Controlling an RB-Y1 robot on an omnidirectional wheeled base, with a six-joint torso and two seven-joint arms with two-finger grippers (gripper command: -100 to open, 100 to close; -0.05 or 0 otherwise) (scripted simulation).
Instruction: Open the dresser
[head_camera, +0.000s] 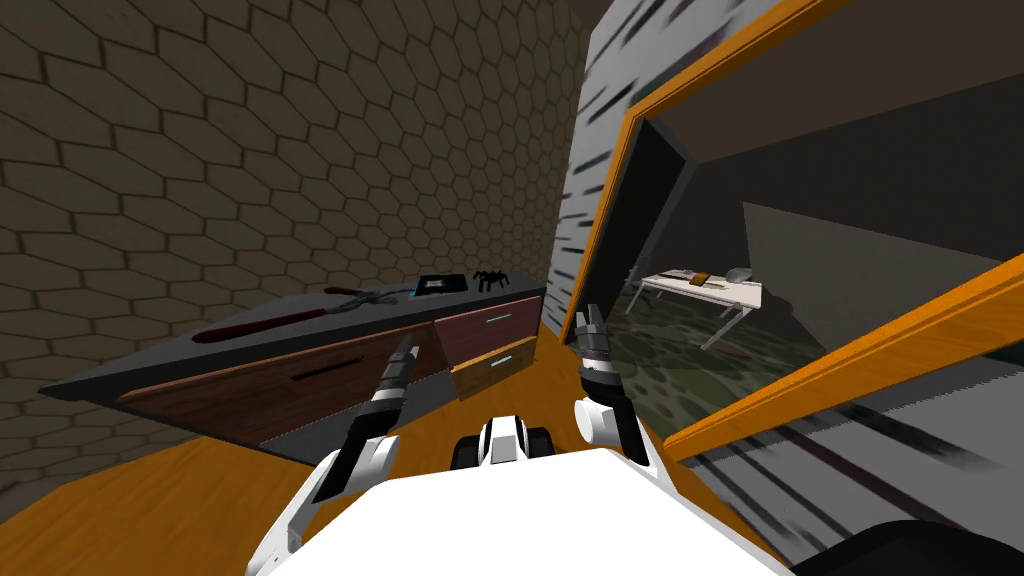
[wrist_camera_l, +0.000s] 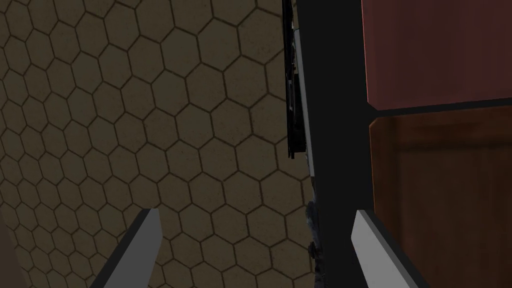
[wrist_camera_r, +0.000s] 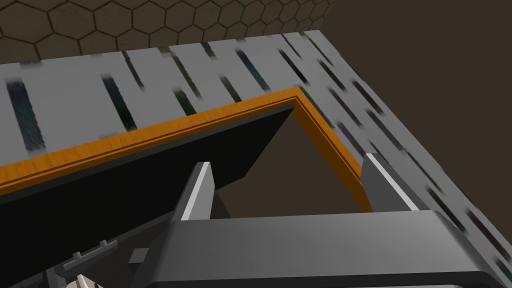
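Note:
The dresser (head_camera: 250, 392) is low, with a dark top and red-brown fronts, and stands against the hexagon-tiled wall. It has a wide left panel with a dark slot handle (head_camera: 322, 371) and two drawers on the right, the upper (head_camera: 490, 322) with a pale handle. The lower drawer (head_camera: 495, 366) looks lighter and seems to stick out slightly. My left gripper (head_camera: 404, 348) is open, just in front of the seam between panel and drawers. In the left wrist view the left gripper (wrist_camera_l: 255, 242) straddles the dresser's dark top edge (wrist_camera_l: 335, 125). My right gripper (head_camera: 589, 320) is open by the doorway.
A long red object (head_camera: 270, 322), a dark flat item (head_camera: 440, 285) and a black spider-like figure (head_camera: 490, 279) lie on the dresser top. An orange-framed doorway (head_camera: 612, 200) opens on the right, with a white table (head_camera: 700, 289) beyond. The floor (head_camera: 150, 500) is orange wood.

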